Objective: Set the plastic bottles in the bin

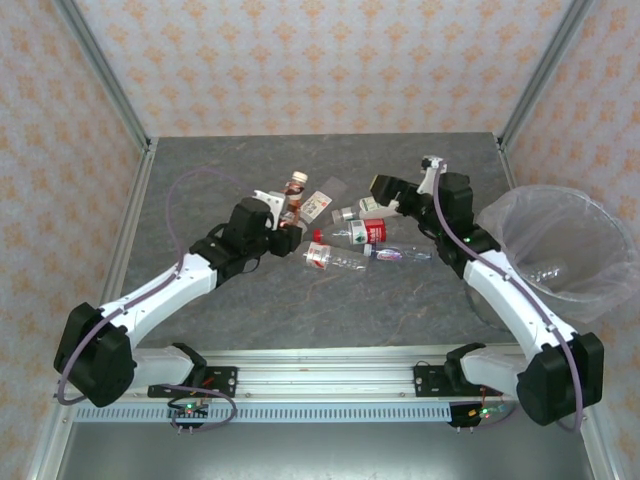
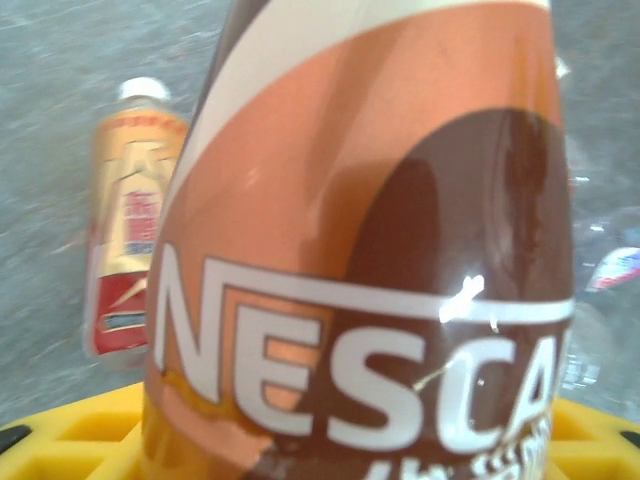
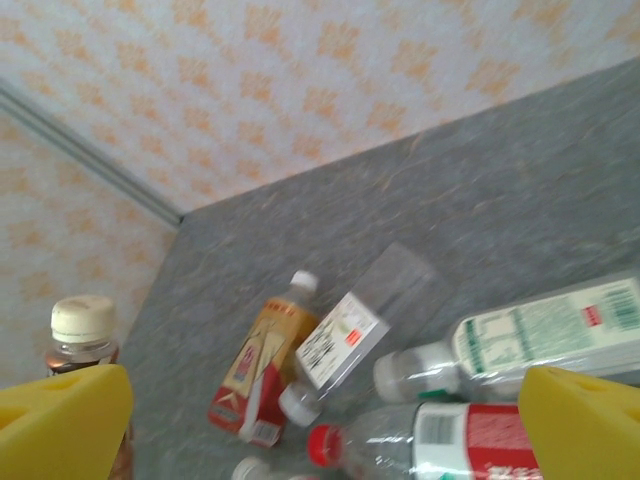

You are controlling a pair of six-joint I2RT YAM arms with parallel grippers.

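My left gripper [image 1: 289, 224] is shut on a brown-labelled coffee bottle [image 2: 380, 230], held upright with its pale cap [image 1: 298, 178] on top; the yellow pads [image 2: 80, 432] show at its base. Several plastic bottles lie on the table between the arms: a yellow-and-red labelled one [image 3: 262, 368], a square clear one with a white label [image 3: 345, 345], a green-labelled one [image 3: 520, 340] and a red-capped, red-labelled one [image 3: 430, 442]. My right gripper [image 1: 385, 196] hovers open above them, its yellow fingers [image 3: 60, 420] wide apart with nothing between. The bin [image 1: 560, 255], lined with clear plastic, stands at the far right.
Two more clear bottles [image 1: 335, 258] [image 1: 400, 253] lie nearer the front of the cluster. Patterned walls with metal posts [image 1: 105, 70] close the table at back and sides. A metal rail [image 1: 320, 385] runs along the near edge.
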